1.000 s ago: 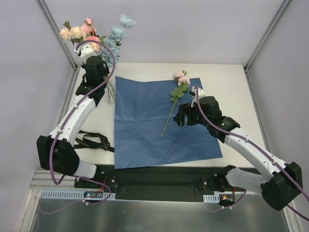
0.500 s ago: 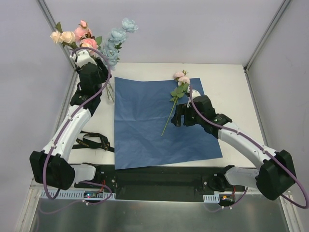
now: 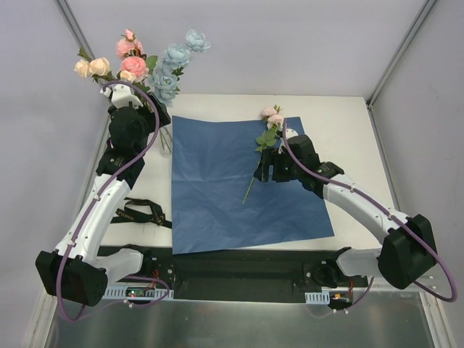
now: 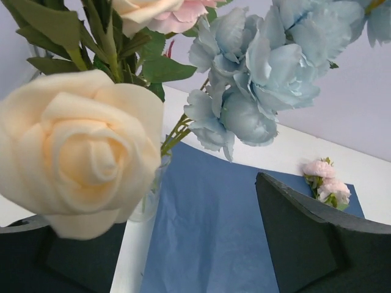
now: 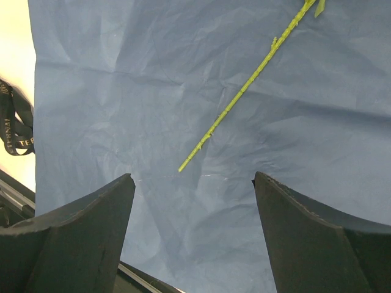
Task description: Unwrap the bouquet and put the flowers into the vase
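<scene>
Pink, cream and light-blue flowers (image 3: pixel 145 61) stand in the clear glass vase (image 3: pixel 166 139) at the table's back left. My left gripper (image 3: pixel 145 109) is open just below the blooms, with no stem between its fingers. From the left wrist, a cream rose (image 4: pixel 79 152) and blue blooms (image 4: pixel 269 73) fill the view above the vase (image 4: pixel 153 195). One pink spray (image 3: pixel 270 123) lies on the flat blue paper (image 3: pixel 217 196). My right gripper (image 3: pixel 264 172) hovers open over its green stem (image 5: pixel 244 85).
A black ribbon (image 3: pixel 138 212) lies on the table left of the paper, and it shows at the edge of the right wrist view (image 5: pixel 15 128). Metal frame posts stand at the back corners. The left arm reaches along the table's left side.
My left gripper has opened, let go of the flowers and drawn back a little; the blooms now lean in the vase. My right gripper has moved left, closer to the pink spray's stem.
</scene>
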